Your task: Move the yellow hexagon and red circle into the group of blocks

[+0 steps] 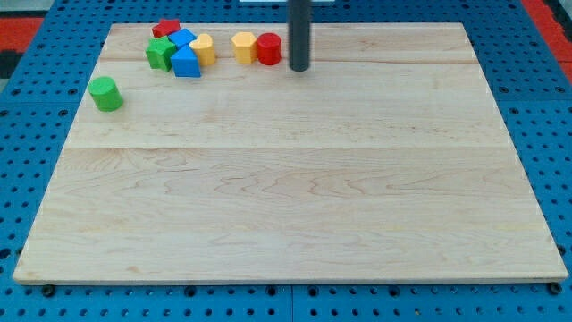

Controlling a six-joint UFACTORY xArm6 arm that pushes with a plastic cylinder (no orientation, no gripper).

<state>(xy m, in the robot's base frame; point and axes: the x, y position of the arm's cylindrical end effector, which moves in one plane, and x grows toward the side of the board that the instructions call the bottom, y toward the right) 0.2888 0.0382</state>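
Observation:
The yellow hexagon (244, 46) and the red circle (268, 48) stand touching side by side near the view's top, left of centre. My tip (298, 68) is on the board just right of the red circle, a small gap apart. The group sits further left: a red block (165, 29), a blue block (183, 38), a green block (160, 54), a blue block (187, 63) and a yellow block (204, 49). The yellow hexagon is a short gap right of the group's yellow block.
A green cylinder (105, 93) stands alone near the board's left edge, below the group. The wooden board (286, 197) lies on a blue pegboard table (27, 134).

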